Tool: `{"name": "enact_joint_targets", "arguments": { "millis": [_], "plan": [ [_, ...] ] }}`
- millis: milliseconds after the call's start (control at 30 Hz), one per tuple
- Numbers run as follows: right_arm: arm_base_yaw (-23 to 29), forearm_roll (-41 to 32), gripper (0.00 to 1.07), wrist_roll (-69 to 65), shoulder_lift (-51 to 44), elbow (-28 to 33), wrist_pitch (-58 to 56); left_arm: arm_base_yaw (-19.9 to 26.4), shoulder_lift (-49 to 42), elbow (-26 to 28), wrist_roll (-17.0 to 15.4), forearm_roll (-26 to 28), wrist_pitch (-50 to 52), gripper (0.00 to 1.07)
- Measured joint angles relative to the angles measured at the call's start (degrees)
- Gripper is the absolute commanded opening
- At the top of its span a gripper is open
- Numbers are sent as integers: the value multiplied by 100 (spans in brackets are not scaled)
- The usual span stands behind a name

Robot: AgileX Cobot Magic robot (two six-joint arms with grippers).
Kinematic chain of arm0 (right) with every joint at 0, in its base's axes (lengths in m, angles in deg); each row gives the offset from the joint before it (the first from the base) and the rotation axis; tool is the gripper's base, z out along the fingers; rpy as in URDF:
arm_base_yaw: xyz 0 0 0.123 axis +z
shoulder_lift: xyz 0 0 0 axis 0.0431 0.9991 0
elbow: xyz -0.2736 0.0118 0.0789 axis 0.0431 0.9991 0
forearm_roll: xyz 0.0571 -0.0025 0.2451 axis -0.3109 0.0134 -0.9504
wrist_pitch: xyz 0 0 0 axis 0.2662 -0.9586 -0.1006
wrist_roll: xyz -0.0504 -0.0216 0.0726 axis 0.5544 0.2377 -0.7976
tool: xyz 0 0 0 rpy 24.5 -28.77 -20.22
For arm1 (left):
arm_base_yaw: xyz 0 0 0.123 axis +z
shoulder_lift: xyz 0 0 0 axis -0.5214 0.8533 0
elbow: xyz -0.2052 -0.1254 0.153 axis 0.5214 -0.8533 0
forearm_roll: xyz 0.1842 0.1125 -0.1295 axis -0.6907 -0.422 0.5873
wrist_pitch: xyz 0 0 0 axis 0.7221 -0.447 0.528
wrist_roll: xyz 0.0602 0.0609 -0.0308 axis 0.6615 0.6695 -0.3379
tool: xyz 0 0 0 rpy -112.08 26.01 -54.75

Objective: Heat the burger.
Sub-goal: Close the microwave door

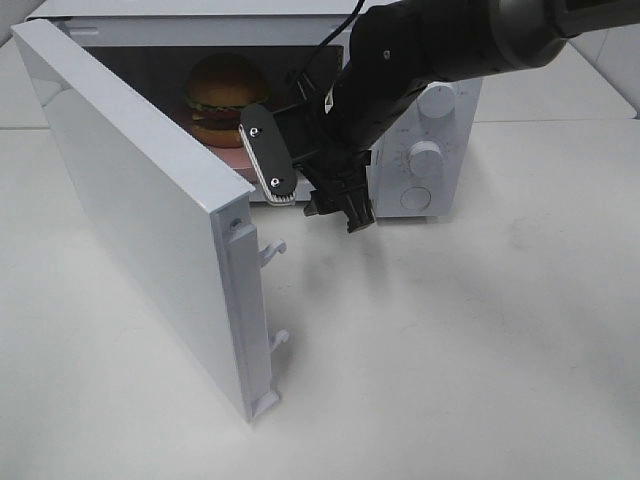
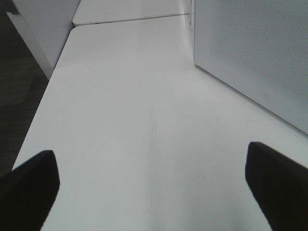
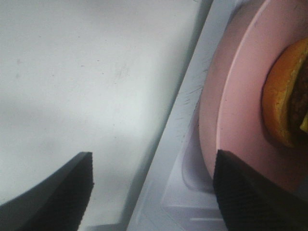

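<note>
1. The burger (image 1: pixel 225 95) sits inside the microwave (image 1: pixel 440 120) on a pink plate (image 3: pixel 231 96), in the left part of the cavity as the high camera sees it; its domed bun, lettuce and dark patty show
2. The microwave door (image 1: pixel 140 210) stands swung wide open toward the camera, with two latch hooks showing on its free edge
3. The right fingers (image 1: pixel 268 150) hang just in front of the open cavity and above the bench (image 1: pixel 450 350), spread wide apart and holding nothing
4. In the right wrist view the two dark tips frame the microwave's front sill, and beyond them lie the plate's rim and one side of the burger (image 3: pixel 284 106); neither tip touches either
5. The left fingers (image 2: pixel 29 187) are also spread wide and empty, low over bare bench
6. Beside them stands a white perforated panel (image 2: pixel 250 53), probably the door's outer face, though the view is too tight to be sure
7. Two white knobs (image 1: pixel 425 155) sit on the microwave's control panel, with the right arm crossing in front of the upper one
</note>
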Motion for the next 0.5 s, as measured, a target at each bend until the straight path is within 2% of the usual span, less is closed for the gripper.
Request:
{"name": "enact_joint_targets", "arguments": {
  "millis": [500],
  "plan": [
    [-11, 34, 73, -195, -1008, 1100, 149, 0, 0, 0, 0, 0, 0, 98]
  ]
}}
